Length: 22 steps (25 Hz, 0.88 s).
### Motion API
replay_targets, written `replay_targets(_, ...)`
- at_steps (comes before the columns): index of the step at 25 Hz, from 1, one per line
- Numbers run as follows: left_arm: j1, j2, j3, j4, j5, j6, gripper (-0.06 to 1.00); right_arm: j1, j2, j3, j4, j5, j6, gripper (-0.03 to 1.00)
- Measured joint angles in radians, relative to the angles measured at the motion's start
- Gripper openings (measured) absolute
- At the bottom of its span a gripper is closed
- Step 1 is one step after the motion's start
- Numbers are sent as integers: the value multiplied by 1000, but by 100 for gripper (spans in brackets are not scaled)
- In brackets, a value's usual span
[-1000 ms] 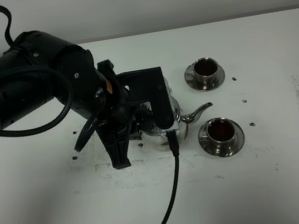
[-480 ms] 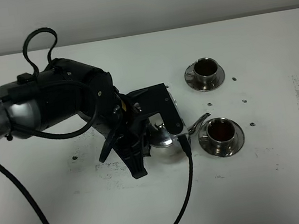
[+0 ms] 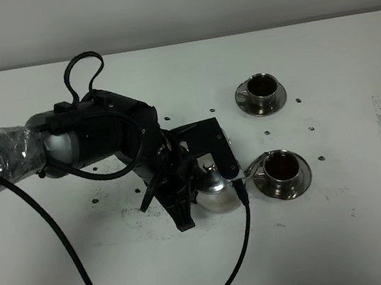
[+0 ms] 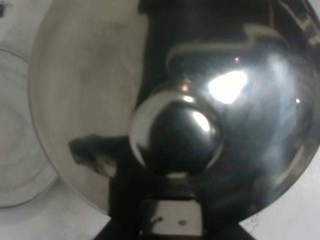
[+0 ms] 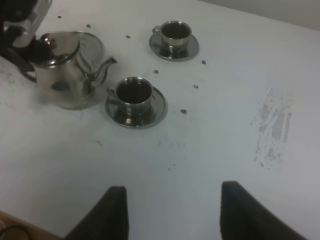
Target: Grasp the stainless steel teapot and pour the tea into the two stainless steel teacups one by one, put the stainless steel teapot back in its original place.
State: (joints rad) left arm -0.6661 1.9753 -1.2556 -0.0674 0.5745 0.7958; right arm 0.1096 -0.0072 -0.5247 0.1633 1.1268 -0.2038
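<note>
Exterior high: left pincer [image 3: 195,185] clamped on stainless steel teapot [image 3: 214,182] by its handle side, spout aimed outward at near teacup [image 3: 281,167] for pouring; right pincer [image 5: 170,212] spread apart, idle

Over the last second I watch my left arm [image 3: 97,138] swing in and drop lower over the table [image 3: 376,229], so its bulk sits smaller in the high view. The left gripper [image 3: 206,176] lowers the stainless steel teapot [image 3: 215,185] toward the table. The spout [image 3: 255,166] pointed between the cups a second ago; it now reaches the rim of the nearer teacup [image 3: 281,167]. Whether it touches that rim I can't tell from here.
</note>
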Motion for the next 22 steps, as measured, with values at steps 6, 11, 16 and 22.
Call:
replay_targets(6, 5, -44, -25, 41, 61, -37, 17, 0, 0, 0, 0, 0, 0, 41)
replay_targets(11, 48, -55, -142, 95, 160, -140, 17, 0, 0, 0, 0, 0, 0, 41)
replay_targets(16, 105, -55, -182, 103, 170, -222, 17, 0, 0, 0, 0, 0, 0, 41)
replay_targets(22, 133, -13, -187, 128, 167, -291, 17, 0, 0, 0, 0, 0, 0, 41)
